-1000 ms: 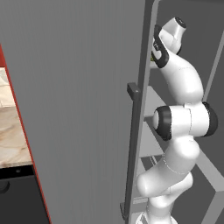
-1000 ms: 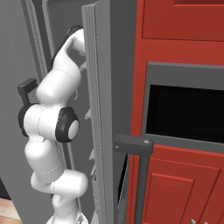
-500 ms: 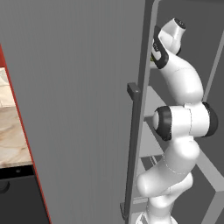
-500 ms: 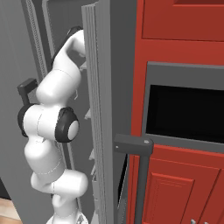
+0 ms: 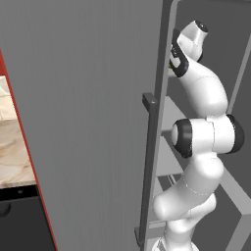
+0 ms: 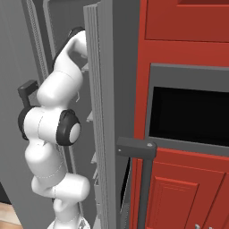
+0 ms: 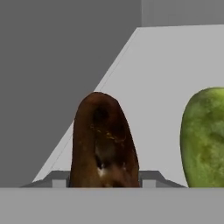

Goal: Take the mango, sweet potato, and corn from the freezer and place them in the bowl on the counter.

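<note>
Closed on the sweet potato (image 7: 105, 142), the gripper (image 7: 104, 183) is seen in the hand view with one grey finger tip (image 7: 59, 180) at each side of the potato's base. The dark brown lump is held upright between the tips and rises well above them. It stands on a pale grey shelf (image 7: 170, 78) inside the freezer (image 5: 93, 98), with the grey inner wall to its left and the back wall beyond. Just to the right of the potato, apart from it, a green rounded item (image 7: 204, 138) rests on the same shelf, cut off by the edge of the picture.

From the left base view, the white arm (image 5: 201, 142) is seen rising from the lower right and reaching up into the open freezer, past the edge of the grey door and its vertical bar handle (image 5: 149, 162). The wrist is bent toward the far upper shelf, where a small patch of green (image 5: 171, 63) shows beside it. At the far left, a strip of the marbled counter (image 5: 12, 152) is seen over a black front.

From the right base view, the arm (image 6: 53, 134) is seen going up behind the freezer's open door, with red cabinets (image 6: 188, 27) and a dark recessed opening (image 6: 192, 116) to the right. A grey bar handle (image 6: 143, 174) stands near the red door below.
</note>
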Controlling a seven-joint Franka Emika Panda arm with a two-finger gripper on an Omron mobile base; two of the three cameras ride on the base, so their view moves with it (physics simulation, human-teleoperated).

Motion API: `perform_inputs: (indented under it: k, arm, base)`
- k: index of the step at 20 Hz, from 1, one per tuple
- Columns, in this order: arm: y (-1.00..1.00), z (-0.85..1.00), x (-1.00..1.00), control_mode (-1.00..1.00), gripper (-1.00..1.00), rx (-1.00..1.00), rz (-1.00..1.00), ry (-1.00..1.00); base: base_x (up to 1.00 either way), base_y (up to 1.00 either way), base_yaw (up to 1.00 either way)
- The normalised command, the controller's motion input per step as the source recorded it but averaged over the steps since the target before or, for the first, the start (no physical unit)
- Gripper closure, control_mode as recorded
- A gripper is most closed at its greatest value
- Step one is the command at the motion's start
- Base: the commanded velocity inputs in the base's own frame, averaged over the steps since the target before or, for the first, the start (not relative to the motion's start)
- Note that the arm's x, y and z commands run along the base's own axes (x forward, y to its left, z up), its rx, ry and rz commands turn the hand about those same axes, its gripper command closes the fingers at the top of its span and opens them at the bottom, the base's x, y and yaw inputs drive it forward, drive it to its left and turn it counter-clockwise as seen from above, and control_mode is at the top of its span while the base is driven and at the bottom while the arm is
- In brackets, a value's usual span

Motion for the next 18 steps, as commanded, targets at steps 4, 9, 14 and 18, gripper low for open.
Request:
perform_inputs:
  k: [4, 9, 14, 18]
  arm:
    - [-0.10, 0.00, -0.08, -1.00, 1.00, 0.00, 0.00, -0.06]
    - [-0.25, 0.00, -0.48, -1.00, 1.00, 0.00, 0.00, -0.13]
    - [-0.04, 0.00, -0.68, -1.00, 1.00, 0.00, -0.03, -0.13]
    - [0.00, 0.01, -0.67, -1.00, 1.00, -0.01, -0.09, -0.07]
  base:
    - [0.00, 0.00, 0.00]
    - [0.00, 0.00, 0.00]
    - [0.00, 0.00, 0.00]
    - [0.00, 0.00, 0.00]
